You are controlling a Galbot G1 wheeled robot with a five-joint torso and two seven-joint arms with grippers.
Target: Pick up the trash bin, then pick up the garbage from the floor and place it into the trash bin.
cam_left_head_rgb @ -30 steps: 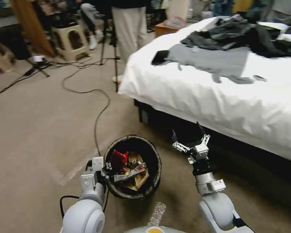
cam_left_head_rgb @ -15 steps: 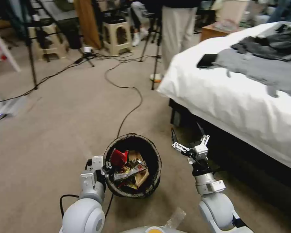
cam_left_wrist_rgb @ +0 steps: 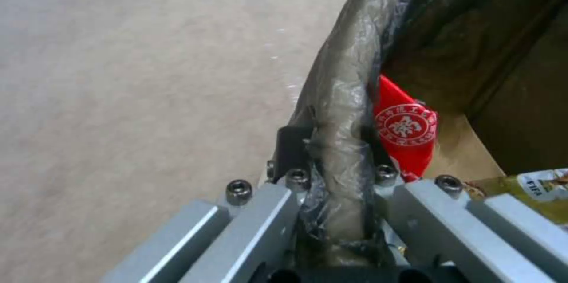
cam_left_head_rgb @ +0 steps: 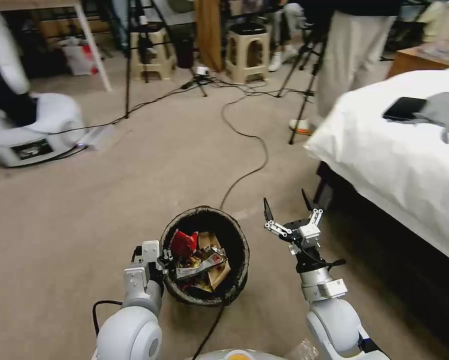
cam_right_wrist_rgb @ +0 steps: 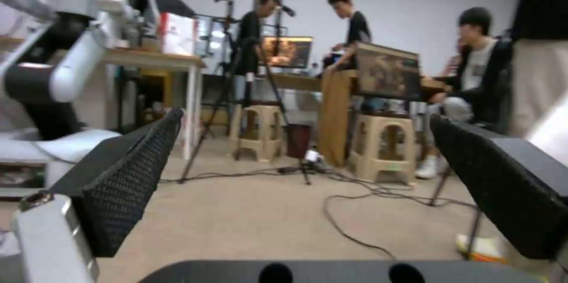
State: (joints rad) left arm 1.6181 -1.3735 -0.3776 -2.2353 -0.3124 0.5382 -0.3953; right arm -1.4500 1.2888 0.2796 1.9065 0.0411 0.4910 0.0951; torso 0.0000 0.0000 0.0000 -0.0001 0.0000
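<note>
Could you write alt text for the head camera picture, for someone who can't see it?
The left gripper clamps the rim of a bag-lined trash bin holding wrappers and a red cup. The right gripper hangs open beside it, above beige carpet, near a white bed.

Left wrist view: red crushed cup point(cam_left_wrist_rgb: 407, 130) inside the trash bin point(cam_left_wrist_rgb: 349, 110) carries a round white seal emblem with Chinese-style characters ringed around it; characters too small to read. Yellow-green wrapper point(cam_left_wrist_rgb: 532, 192) next to it shows the letters "FIFA" on a white patch. Head view: white box point(cam_left_head_rgb: 79, 57) by the far worktop has red print, not legible. Label on the other robot's base point(cam_left_head_rgb: 32, 148) is blurred, unreadable. Nothing else readable.
</note>
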